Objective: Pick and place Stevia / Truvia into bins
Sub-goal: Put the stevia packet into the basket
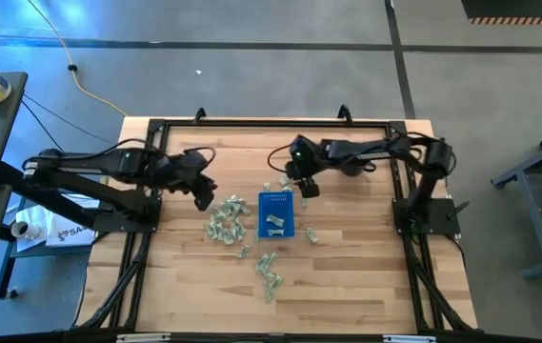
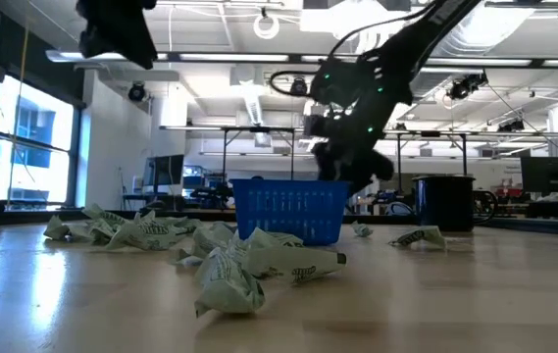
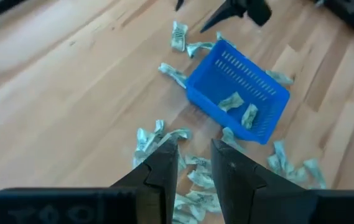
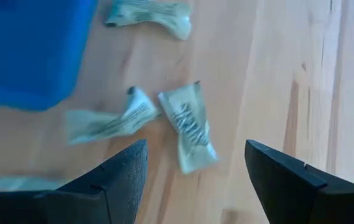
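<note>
The blue tray sits mid-table with two pale green packets inside. More packets lie loose around it: a heap on its left, a few nearer the front edge, and some by its far end. My left gripper hangs raised, left of the heap; in its wrist view its fingers stand slightly apart with nothing between them. My right gripper is open wide over two packets lying on the wood just beyond the tray's far right corner, clear of them.
A black mug stands on the table, seen to the tray's right in the low view. Dark frame rails run along the table's edges. Bare wood lies toward the near edge.
</note>
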You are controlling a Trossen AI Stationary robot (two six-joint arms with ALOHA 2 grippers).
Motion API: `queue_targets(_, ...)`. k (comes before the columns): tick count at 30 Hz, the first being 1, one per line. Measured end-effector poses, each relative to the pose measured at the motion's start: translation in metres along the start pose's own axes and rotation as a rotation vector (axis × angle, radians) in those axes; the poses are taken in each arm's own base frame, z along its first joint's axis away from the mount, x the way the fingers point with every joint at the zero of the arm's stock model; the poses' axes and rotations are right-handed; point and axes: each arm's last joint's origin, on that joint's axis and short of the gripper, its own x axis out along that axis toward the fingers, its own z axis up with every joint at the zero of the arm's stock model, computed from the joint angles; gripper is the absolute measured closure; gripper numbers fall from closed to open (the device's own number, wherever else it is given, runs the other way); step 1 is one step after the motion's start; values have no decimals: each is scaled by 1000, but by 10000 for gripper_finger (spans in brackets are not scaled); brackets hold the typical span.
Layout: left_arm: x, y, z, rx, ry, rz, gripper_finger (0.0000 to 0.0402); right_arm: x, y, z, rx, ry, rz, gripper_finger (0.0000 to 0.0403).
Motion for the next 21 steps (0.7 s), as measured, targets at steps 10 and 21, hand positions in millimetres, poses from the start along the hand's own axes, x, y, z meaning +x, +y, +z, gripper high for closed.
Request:
queue_targets(10,4,-3,-13,-76,-4,-13,273,40,-23,0,13,151,81,178)
queue_targets(21,4,-2,-11,-41,-53,40,273,39,-38,-4,112,194,80,392)
